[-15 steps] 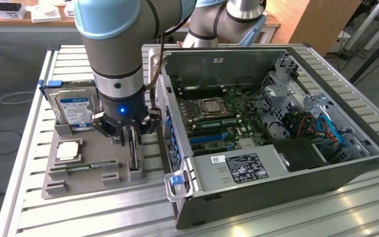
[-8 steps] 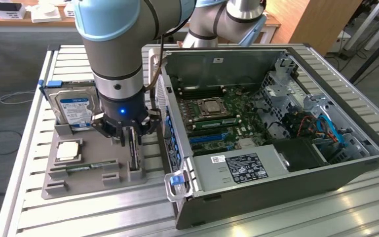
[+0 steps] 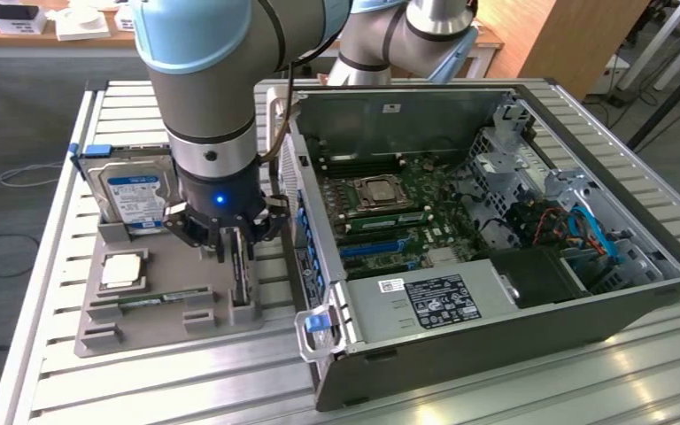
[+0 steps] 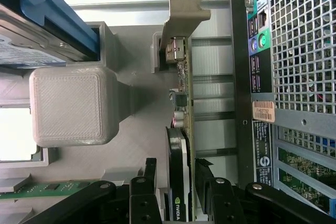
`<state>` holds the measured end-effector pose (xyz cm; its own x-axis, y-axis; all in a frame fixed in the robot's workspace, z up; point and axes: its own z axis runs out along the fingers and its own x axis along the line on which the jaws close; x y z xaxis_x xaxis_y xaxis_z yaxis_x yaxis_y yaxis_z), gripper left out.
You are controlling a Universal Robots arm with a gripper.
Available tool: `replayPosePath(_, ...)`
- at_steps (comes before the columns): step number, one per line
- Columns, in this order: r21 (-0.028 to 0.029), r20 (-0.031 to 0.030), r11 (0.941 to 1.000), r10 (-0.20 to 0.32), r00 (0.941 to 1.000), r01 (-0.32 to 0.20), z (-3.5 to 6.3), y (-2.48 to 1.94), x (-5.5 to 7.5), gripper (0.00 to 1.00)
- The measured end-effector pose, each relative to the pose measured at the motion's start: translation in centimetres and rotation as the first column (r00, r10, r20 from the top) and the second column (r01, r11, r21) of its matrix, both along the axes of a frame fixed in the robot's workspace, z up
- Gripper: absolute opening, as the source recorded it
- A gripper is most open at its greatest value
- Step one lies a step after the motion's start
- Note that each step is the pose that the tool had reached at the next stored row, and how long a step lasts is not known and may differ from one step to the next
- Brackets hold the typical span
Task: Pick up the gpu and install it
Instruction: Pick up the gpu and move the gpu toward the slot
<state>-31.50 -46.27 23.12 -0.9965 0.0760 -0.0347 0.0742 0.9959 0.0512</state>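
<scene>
The gpu (image 3: 242, 268) stands on edge in a slot of the grey holder tray (image 3: 151, 329), just beside the open computer case (image 3: 494, 239). In the wrist view the gpu (image 4: 181, 129) runs lengthwise, with its green board edge, its black cooler and its silver end bracket (image 4: 181, 19) at the far end. My gripper (image 3: 236, 243) hangs straight over the card. The gripper (image 4: 177, 170) is open and straddles the card. One black finger (image 4: 150, 170) sits on the cooler side and the other on the board side, each with a narrow gap.
On the same tray stand a hard drive (image 3: 135, 195) with a white-blue label, a processor (image 3: 124, 270) and a RAM stick (image 3: 151, 301). A grey tray post (image 4: 71, 106) rises close to the card. The case's motherboard (image 3: 388, 221) lies exposed on the exterior view's right.
</scene>
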Motion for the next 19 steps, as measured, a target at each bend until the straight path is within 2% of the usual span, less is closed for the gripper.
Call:
replayPosePath(8, 0.0, 0.0, 1.0, 0.0, 1.0, 0.0, 0.0, 0.0, 0.0, 0.41)
replayPosePath(9, 0.0, 0.0, 1.0, 0.0, 1.0, 0.0, 0.0, 0.0, 0.0, 0.35)
replayPosePath(19, -0.0001, 0.0, 1.0, 0.0, 1.0, 0.0, 0.0, 0.0, 0.18, 0.35)
